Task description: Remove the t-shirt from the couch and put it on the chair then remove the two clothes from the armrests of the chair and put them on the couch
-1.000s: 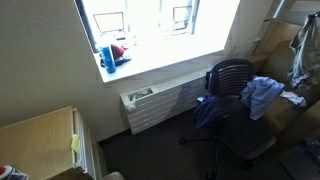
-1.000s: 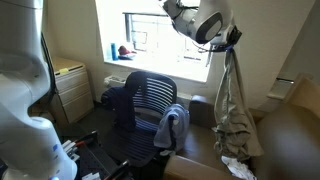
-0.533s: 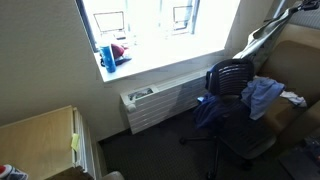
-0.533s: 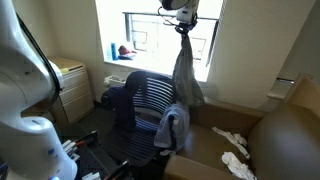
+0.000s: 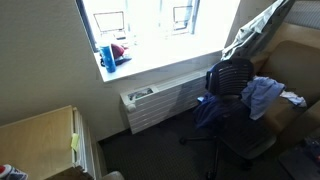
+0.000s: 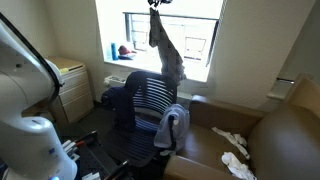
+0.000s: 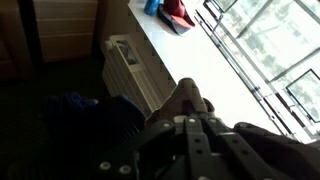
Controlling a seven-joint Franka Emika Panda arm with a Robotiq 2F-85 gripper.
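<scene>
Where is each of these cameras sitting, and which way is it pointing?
Exterior view: high across the room, looking down at the radiator, the chair and the hanging t-shirt; hardly any robot shows.
Exterior view: beside the robot, whose white arm fills the left edge, facing the window past chair and couch.
Wrist view: on the wrist, looking down past the gripper, shut on the t-shirt, at the radiator.
Shared: all three show the t-shirt; both exterior views show the chair.
</scene>
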